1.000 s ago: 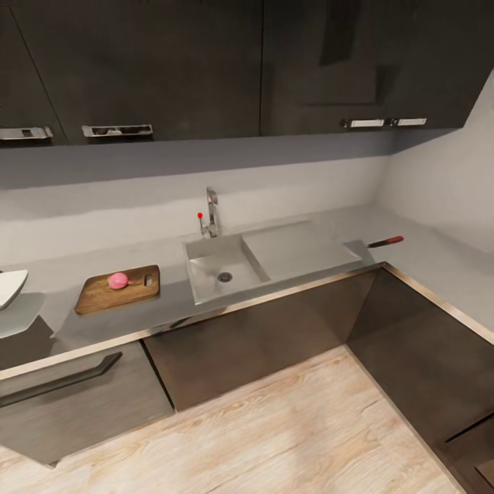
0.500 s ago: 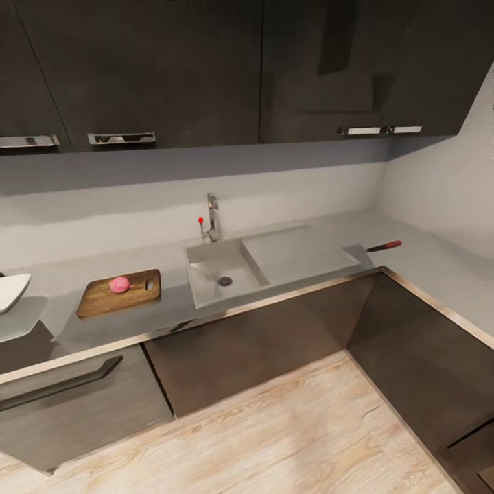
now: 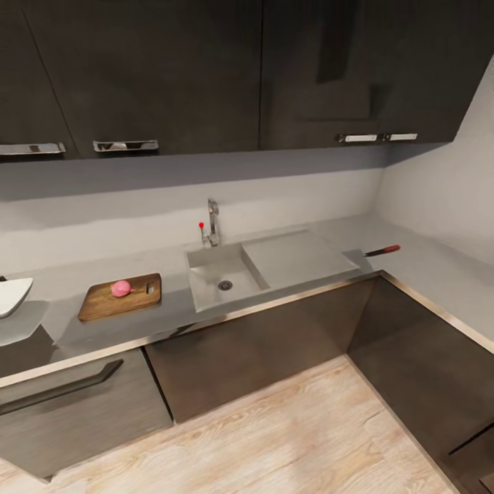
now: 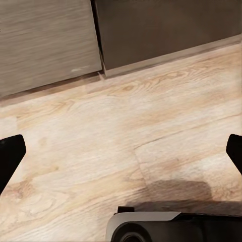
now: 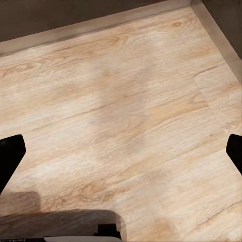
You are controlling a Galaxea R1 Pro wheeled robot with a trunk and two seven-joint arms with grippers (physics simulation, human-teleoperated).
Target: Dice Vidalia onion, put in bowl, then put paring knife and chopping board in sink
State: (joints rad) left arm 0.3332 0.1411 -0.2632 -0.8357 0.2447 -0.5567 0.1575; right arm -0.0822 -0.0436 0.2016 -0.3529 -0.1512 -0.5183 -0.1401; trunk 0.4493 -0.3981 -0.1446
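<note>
My fingers (image 4: 121, 151) were wide and empty, so I needed the knife (image 3: 382, 251) beside the sink (image 3: 223, 274).

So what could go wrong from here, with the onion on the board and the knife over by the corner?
The round Vidalia onion sits loose on the chopping board and might roll when first cut. The paring knife lies far across the sink, so fetching it means a long reach or repositioning. The bowl is cut off at the picture's edge, making placement harder to judge.
</note>
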